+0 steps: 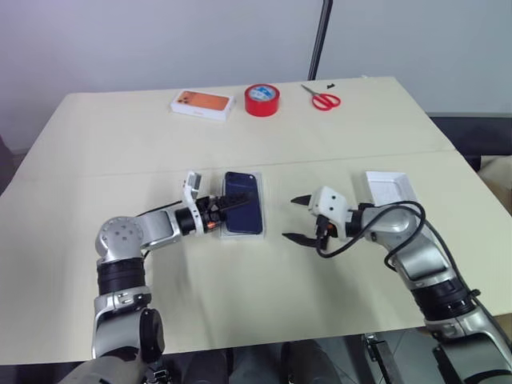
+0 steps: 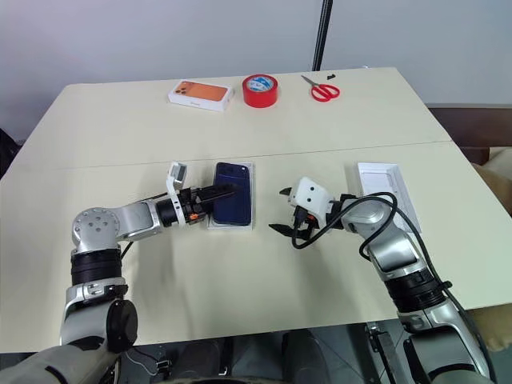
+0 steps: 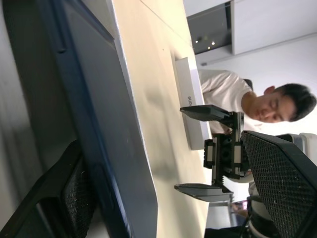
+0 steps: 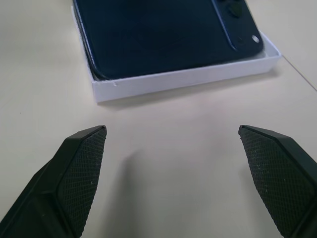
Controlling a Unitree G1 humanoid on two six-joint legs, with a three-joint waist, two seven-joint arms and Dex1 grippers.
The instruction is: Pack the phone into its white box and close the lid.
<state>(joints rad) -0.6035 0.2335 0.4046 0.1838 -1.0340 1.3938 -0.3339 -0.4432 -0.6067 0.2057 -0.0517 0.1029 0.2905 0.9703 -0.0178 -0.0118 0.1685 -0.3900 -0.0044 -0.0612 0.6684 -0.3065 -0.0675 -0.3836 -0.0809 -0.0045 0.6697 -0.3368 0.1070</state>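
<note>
Risking a knocked white box (image 4: 183,79) | phone (image 1: 243,202) lies inside it, left gripper (image 1: 232,205) jaws apart over its edge | lid (image 1: 390,192) well apart, behind right gripper (image 1: 298,218), jaws apart, empty | withdrawing could drag the phone askew

The bare table (image 1: 240,304) between the white box (image 4: 188,79) and the right gripper (image 1: 298,218) is free, so this gripper, with its fingers wide apart, has an open way to the box's near wall. On the other side the left gripper (image 1: 228,206) stands against the box, its fingers reaching over the phone (image 1: 242,202), and it blocks that side. The lid (image 1: 390,190) lies behind the right arm, and the orange-topped box (image 1: 202,104), red tape roll (image 1: 262,99) and scissors (image 1: 322,98) stand well apart at the far edge.
</note>
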